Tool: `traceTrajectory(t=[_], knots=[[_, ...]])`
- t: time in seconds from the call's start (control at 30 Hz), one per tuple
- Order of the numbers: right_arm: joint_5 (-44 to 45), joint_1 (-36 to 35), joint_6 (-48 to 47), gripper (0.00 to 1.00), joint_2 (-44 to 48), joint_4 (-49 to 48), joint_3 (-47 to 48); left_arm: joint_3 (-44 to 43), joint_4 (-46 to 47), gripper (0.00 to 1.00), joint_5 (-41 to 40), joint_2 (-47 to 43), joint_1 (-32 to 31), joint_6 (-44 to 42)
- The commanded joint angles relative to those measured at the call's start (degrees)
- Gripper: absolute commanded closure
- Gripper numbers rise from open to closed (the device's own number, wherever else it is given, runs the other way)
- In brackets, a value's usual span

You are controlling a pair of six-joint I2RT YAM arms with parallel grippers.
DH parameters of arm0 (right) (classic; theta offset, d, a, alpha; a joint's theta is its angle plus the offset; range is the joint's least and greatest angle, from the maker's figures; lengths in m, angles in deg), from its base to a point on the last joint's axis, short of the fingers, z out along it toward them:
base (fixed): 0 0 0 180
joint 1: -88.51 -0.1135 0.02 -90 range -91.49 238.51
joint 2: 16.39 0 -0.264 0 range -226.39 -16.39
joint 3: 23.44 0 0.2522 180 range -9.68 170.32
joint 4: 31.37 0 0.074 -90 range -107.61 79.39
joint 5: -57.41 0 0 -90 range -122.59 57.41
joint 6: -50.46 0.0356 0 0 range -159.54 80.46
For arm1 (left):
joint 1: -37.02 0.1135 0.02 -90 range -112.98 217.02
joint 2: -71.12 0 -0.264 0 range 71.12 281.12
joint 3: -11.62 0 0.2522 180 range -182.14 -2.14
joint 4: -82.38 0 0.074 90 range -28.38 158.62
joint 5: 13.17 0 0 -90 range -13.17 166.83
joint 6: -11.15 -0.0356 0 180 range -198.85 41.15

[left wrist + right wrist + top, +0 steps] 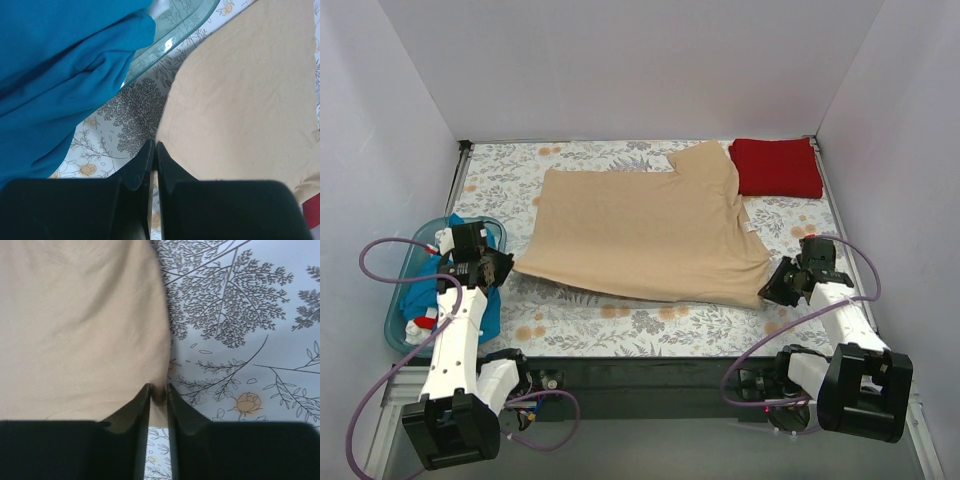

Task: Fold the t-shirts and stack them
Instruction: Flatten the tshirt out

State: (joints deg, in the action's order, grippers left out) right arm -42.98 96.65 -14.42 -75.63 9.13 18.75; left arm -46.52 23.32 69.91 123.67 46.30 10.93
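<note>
The tan t-shirt [645, 230] lies spread across the middle of the floral tablecloth [620, 322]. My right gripper [772, 287] is at its near right corner; in the right wrist view the gripper [158, 388] has its jaws a little apart, with the edge of the tan t-shirt [75, 325] lying between the tips. My left gripper [500, 268] is shut, and in the left wrist view this gripper [154, 146] holds up the near left corner of the tan t-shirt [240, 100]. The dark red t-shirt [777, 167] lies folded at the back right. The teal t-shirt [50, 75] spills from the tub.
A light blue plastic tub [398, 300] stands at the table's left edge beside the left arm, its clear rim [175, 35] close to the left fingers. White walls close in the table on three sides. Purple cables loop from both arms.
</note>
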Motion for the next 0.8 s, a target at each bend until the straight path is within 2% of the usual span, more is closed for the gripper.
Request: traceTrajectory(t=[0.0, 0.03, 0.07, 0.13, 0.23, 0.37, 0.5, 0.57, 0.7, 0.77], knots=[[1.8, 0.5, 0.0, 0.71, -2.7, -3.6, 3.5, 0.8, 2.7, 1.0, 0.2, 0.8, 0.7, 1.2], [2.1, 0.5, 0.3, 0.55, -4.1, -4.5, 4.6, 1.0, 3.4, 1.0, 0.8, 1.3, 0.7, 1.4], [3.7, 0.5, 0.8, 0.49, -5.0, -5.0, 5.6, 1.4, 4.1, 1.0, 1.4, 2.3, 0.7, 1.4], [6.2, 0.5, 1.3, 0.44, -7.9, -7.0, 8.1, 1.8, 6.3, 1.0, 2.6, 3.3, 0.6, 1.5], [7.1, 0.5, 1.4, 0.45, -12.7, -11.4, 10.7, 1.8, 8.3, 1.0, 3.7, 5.2, 0.7, 0.9], [1.5, 0.5, -2.0, 0.45, -21.9, -18.2, 15.9, 1.8, 10.3, 1.0, 4.1, 6.9, 0.7, 0.2], [-2.1, 0.0, -5.8, 0.52, -34.3, -20.0, 25.3, 3.1, 12.1, 1.0, 5.2, 8.0, 0.7, 0.0], [-2.8, -0.5, -6.4, 0.53, -37.1, -19.8, 27.6, 3.5, 12.9, 1.0, 5.9, 8.3, 0.7, 0.1], [1.0, -4.6, -7.6, 0.52, -40.8, -18.2, 31.8, 4.4, 13.6, 1.0, 6.3, 8.7, 0.7, 0.4], [5.6, -6.5, -8.7, 0.52, -41.7, -15.9, 33.2, 4.7, 13.8, 1.0, 6.4, 9.0, 0.7, 0.6]])
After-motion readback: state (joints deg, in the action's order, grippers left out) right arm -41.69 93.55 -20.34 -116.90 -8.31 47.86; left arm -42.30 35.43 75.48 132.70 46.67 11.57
